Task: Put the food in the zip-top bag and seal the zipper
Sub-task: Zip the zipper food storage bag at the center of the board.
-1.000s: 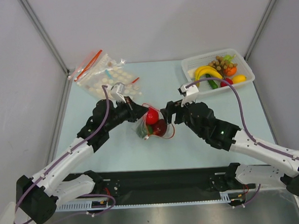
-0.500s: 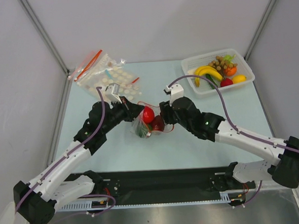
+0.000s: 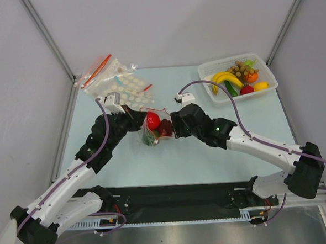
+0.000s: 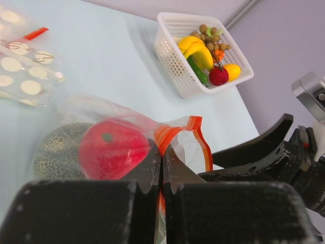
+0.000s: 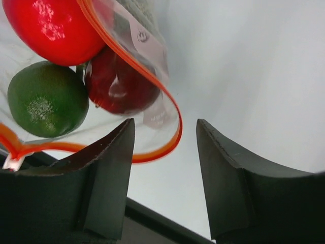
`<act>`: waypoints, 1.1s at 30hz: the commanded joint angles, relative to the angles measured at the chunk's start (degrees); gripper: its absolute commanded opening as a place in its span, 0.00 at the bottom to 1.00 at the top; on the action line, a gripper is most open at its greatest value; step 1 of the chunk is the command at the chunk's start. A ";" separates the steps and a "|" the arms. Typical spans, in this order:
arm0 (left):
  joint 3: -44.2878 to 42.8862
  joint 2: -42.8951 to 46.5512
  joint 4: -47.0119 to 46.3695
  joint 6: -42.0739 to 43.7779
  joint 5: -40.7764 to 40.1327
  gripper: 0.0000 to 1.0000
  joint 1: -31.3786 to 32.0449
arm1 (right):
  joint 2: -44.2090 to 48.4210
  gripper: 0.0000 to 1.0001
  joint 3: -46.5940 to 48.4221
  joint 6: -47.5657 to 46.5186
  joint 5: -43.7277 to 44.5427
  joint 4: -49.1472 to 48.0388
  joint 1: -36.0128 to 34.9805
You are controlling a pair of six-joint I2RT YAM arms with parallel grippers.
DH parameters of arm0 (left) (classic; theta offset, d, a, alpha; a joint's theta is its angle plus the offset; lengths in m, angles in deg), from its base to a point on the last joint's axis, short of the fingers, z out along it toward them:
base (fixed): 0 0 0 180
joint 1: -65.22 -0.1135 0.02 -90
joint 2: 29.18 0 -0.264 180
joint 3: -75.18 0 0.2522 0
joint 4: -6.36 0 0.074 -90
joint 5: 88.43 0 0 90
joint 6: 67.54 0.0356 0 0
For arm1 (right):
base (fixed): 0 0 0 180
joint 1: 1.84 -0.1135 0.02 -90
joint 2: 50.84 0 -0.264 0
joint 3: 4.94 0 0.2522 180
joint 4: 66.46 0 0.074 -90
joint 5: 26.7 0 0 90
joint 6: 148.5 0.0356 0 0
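glossy fruit, clear film

ahead of the right gripper (image 5: 165,129), the zip-top bag (image 5: 152,114) is thin clear plastic. inside, the red round fruit (image 5: 51,25) is glossy; beside the left gripper (image 4: 161,152), the grey-green ball (image 4: 53,150) is rough and netted.

Mid-table: left claw (image 3: 137,118), right claw (image 3: 173,124) flank zip-top bag (image 3: 147,137); shiny red fruit (image 3: 153,120) inside; white basket (image 3: 202,75) far right.

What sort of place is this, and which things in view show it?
Probably a robotics lab test cell: left arm and right arm bolted to a pale table, plain grey panels around it, toy fruit in a white basket as props.
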 commanded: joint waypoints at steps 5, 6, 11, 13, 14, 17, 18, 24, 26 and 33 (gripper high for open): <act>0.77 1.42 -3.65 0.77 -3.64 0.04 -0.44 | -2.57 0.20 3.03 4.41 -2.43 0.93 -0.49; 0.68 0.89 -4.00 0.69 -3.29 0.04 -0.44 | -2.66 0.09 3.12 4.33 -3.83 0.85 -0.49; 0.07 -0.25 -4.53 0.42 -0.04 0.04 -0.44 | 0.59 0.00 1.02 4.32 -7.35 -1.69 0.21; -0.20 -0.69 -4.35 0.33 0.58 0.04 -0.44 | 2.44 0.00 0.49 4.33 -8.41 -2.14 0.82; -0.29 -0.78 -4.35 0.33 0.75 0.04 -0.44 | 2.96 0.00 0.31 4.24 -8.41 -2.32 0.91; -0.55 -1.22 -4.70 0.33 2.68 0.04 -0.35 | 4.46 0.00 -0.13 4.06 -8.41 -1.97 1.26; -0.72 -1.31 -4.62 0.33 3.21 0.04 -0.35 | 4.55 0.11 0.22 3.97 -7.54 -1.62 1.26; 0.06 0.27 -4.43 0.16 1.02 0.04 -0.35 | 4.46 0.57 0.84 3.18 -5.43 0.06 1.61; 0.24 0.62 -4.70 -0.11 1.46 0.04 -0.35 | 4.03 0.58 0.84 3.10 -5.08 0.14 1.79; 0.33 1.24 -4.18 -0.02 0.76 0.04 -0.35 | -0.45 0.54 1.19 3.01 -6.65 -0.47 2.05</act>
